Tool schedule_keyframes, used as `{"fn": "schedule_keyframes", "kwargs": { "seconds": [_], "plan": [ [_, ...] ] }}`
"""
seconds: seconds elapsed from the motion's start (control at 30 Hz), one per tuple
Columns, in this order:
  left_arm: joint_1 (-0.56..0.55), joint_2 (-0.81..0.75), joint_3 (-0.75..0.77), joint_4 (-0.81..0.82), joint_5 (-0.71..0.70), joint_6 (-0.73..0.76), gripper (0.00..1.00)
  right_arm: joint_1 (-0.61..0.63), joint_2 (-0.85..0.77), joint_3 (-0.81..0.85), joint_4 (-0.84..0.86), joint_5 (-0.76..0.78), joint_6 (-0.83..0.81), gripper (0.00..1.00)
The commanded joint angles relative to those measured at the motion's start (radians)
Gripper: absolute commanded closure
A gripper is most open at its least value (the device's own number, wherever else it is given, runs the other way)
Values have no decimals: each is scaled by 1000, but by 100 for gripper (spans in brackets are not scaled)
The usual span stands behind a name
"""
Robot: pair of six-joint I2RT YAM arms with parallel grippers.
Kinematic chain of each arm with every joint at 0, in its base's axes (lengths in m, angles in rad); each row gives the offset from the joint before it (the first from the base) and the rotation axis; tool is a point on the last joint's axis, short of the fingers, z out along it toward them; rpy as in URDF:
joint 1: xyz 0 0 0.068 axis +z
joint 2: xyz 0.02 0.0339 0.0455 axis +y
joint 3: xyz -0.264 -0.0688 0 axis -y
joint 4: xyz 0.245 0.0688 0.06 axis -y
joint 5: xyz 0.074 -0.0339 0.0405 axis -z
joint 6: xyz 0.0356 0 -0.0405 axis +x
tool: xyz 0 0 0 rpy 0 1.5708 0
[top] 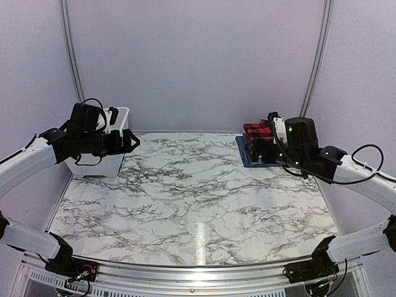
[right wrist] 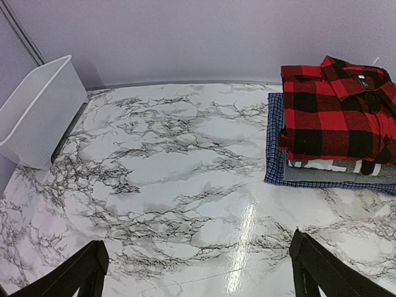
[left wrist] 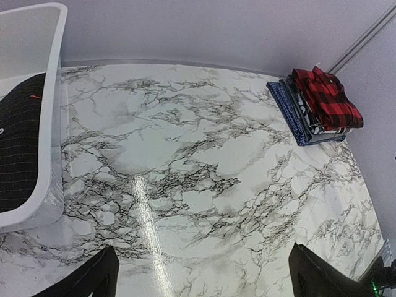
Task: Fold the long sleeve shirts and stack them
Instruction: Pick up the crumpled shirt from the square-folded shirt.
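A stack of folded long sleeve shirts lies at the table's back right. The red-and-black plaid shirt [top: 255,131] [left wrist: 327,99] [right wrist: 334,111] is on top, a greyish one [right wrist: 328,172] sits under it, and a blue checked one [right wrist: 275,148] is at the bottom. A black pinstriped shirt [left wrist: 18,142] lies inside the white bin [top: 121,117] [left wrist: 54,111] [right wrist: 37,117] at the back left. My left gripper [top: 132,141] [left wrist: 201,263] hangs open in the air beside the bin, holding nothing. My right gripper [top: 263,150] [right wrist: 198,257] hovers open just in front of the stack, also holding nothing.
The marble-patterned tabletop [top: 198,192] spreads between the bin and the stack. Pale walls close in the back and both sides, with corner posts [top: 317,62] at the rear. Both arm bases sit at the near edge.
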Motion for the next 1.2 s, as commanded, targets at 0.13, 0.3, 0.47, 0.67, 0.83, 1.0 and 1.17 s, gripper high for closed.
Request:
{"fn": "schedule_keyframes", "kwargs": {
  "seconds": [0.13,0.3,0.47,0.67,0.83,1.0,1.17],
  "plan": [
    [-1,-23,28,33,-26,73,1,3,8,54,-2,20,4,1],
    [11,9,88,23,-67,84,1,4,15,63,-12,20,-9,1],
    [42,51,144,1,-153,79,1,3,10,69,-17,38,-45,1],
    [143,182,312,-105,-320,41,1,3,7,74,-13,30,-97,1],
    [276,362,465,-196,-361,-3,1,4,6,68,-7,-3,-128,1],
    [373,551,562,-236,-355,-21,1,3,-10,54,-4,-28,-149,2],
    [421,715,643,-277,-349,-36,1,3,-35,33,3,-33,-165,1]
  ]
}}
